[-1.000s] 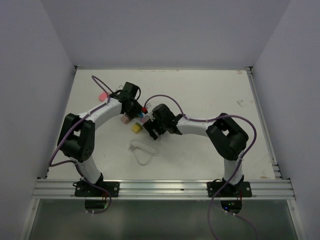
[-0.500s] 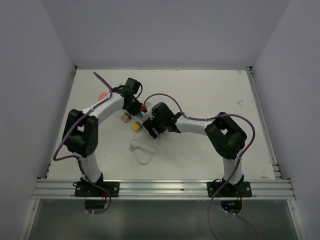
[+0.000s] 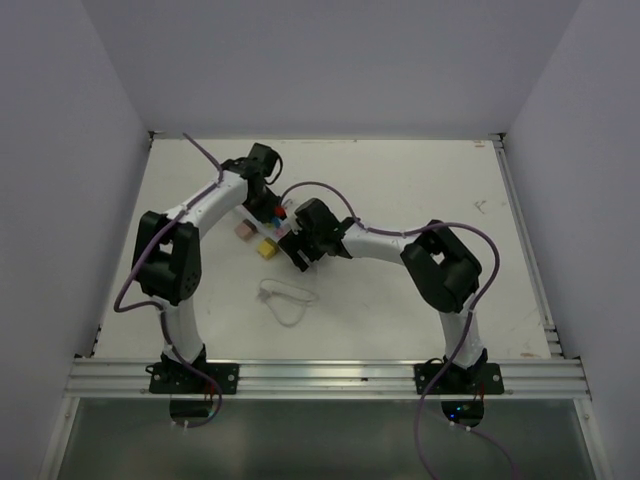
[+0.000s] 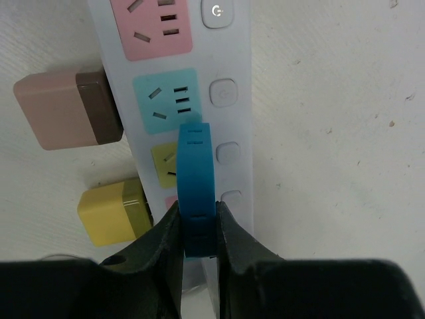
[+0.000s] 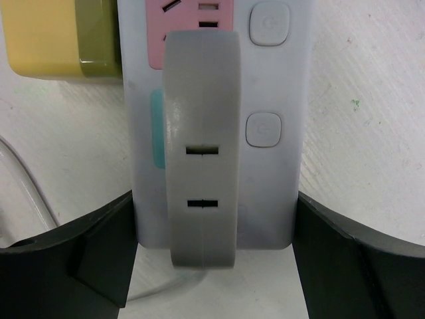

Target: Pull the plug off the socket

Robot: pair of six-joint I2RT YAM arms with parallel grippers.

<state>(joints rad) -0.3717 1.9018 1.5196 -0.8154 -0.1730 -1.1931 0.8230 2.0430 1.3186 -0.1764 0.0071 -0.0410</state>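
We had the left tool (image 4: 197, 226) pinching the blue plug (image 4: 196, 166) and the right tool (image 5: 214, 199) clamping the power strip (image 5: 272, 166). We judged a slanted pull could slip off or lift it.

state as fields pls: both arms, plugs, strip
left fingers: shut on blue plug
blue plug: over socket, at its yellow outlet; seated or not, cannot tell
right fingers: pressed on both long sides of socket
grey plug: on socket, between right fingers
beside socket: yellow cube, pink-brown cube
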